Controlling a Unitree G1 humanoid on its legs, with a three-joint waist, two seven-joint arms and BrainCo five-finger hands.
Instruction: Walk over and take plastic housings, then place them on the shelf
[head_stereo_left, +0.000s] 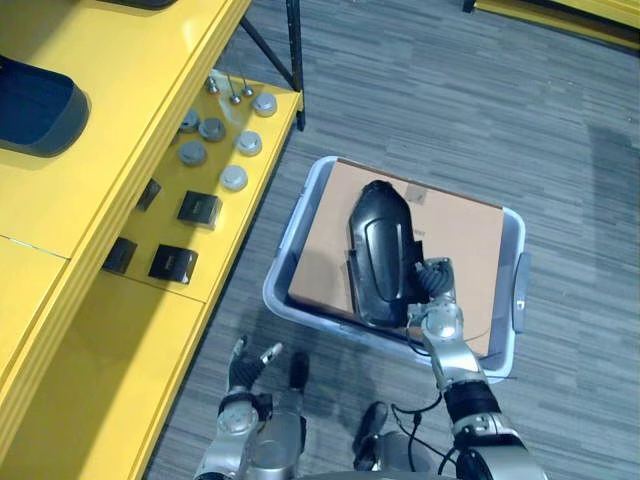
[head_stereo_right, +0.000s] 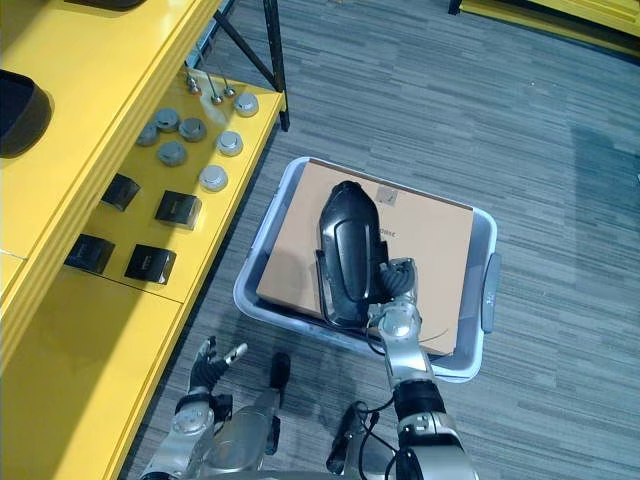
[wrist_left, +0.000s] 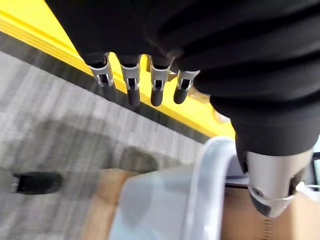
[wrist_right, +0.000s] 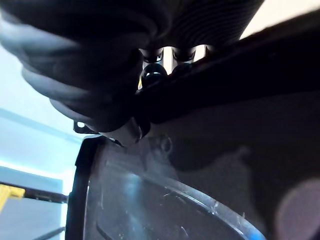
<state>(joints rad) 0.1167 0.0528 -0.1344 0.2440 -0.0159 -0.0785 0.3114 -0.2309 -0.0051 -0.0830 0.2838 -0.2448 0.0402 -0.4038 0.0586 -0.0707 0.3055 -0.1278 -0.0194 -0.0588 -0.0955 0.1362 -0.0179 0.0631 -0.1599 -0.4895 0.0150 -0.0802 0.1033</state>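
Observation:
A glossy black plastic housing (head_stereo_left: 380, 250), long and rounded, stands tilted over a grey bin (head_stereo_left: 515, 290) lined with brown cardboard (head_stereo_left: 460, 240). My right hand (head_stereo_left: 435, 285) grips the housing's lower right edge; in the right wrist view its fingers (wrist_right: 150, 75) curl over the dark shell (wrist_right: 225, 100). My left hand (head_stereo_left: 245, 370) hangs low beside the yellow shelf (head_stereo_left: 60, 200), holding nothing. The left wrist view shows its fingers (wrist_left: 132, 82) straight, above the floor near the bin's rim (wrist_left: 210, 175). A second dark housing (head_stereo_left: 35, 105) lies on the shelf's top level.
On the shelf's lower level lie several grey round caps (head_stereo_left: 235, 178) and small black boxes (head_stereo_left: 198, 208). A black shelf leg (head_stereo_left: 295, 60) stands at the far corner. Grey carpet (head_stereo_left: 480, 90) spreads beyond the bin.

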